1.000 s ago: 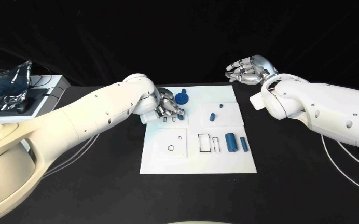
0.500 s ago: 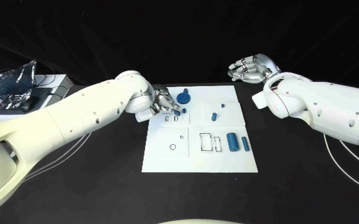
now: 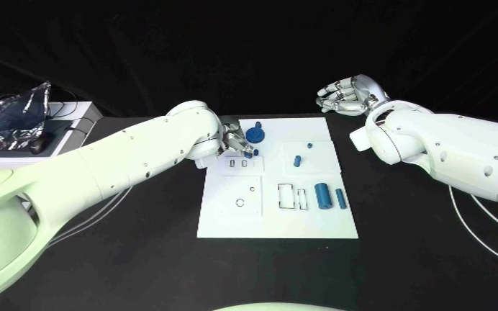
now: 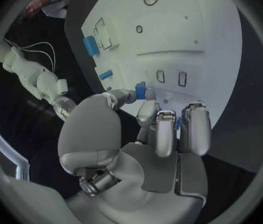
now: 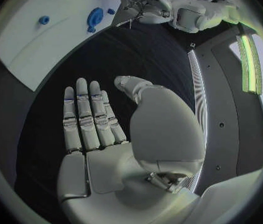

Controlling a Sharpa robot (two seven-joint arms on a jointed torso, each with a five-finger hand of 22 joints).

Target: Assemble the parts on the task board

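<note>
While held over the upper left part of the board (image 3: 275, 221), left hand (image 3: 234, 143) pinching a small blue part (image 4: 140, 90) between thumb and a fingertip, other fingers curled near it. In the left wrist view, part poised just above the board surface, near two small slots (image 4: 171, 77); contact with the board cannot be told. Board at centre of frame in the head view, flat on the black table (image 3: 124, 253).

Right hand (image 3: 347, 96) at upper right of frame, off the board's upper right corner, raised above the table. Fingers spread and slightly bent, nothing held; in the right wrist view, palm bare and fingers extended side by side.

Round blue part (image 3: 255, 136) at the upper edge of the board, just right of the left hand. Small blue peg (image 3: 297, 160) in the upper right quarter of the board, lying apart from the others. Large blue cylinder (image 3: 323, 196) and thinner blue cylinder (image 3: 340, 197) side by side at the right edge, lower half. Two outlined rectangular recesses (image 3: 291, 196) just left of the cylinders. Small ring mark (image 3: 240, 203) in the lower left panel.
</note>
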